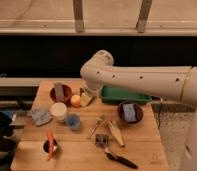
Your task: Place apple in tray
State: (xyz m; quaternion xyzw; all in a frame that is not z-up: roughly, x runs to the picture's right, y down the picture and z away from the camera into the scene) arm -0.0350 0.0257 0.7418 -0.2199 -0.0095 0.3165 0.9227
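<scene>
The apple, small, round and orange-yellow, sits on the wooden table just right of a dark red-brown bowl. The green tray lies at the table's back, right of the apple, and its back part is hidden behind my arm. My gripper hangs from the big white arm and sits right beside the apple on its right side, close to or touching it.
A red-brown bowl holds a grey block. Another bowl holds a blue sponge. A white cup, a blue cup, a grey cloth, a carrot and utensils lie in front.
</scene>
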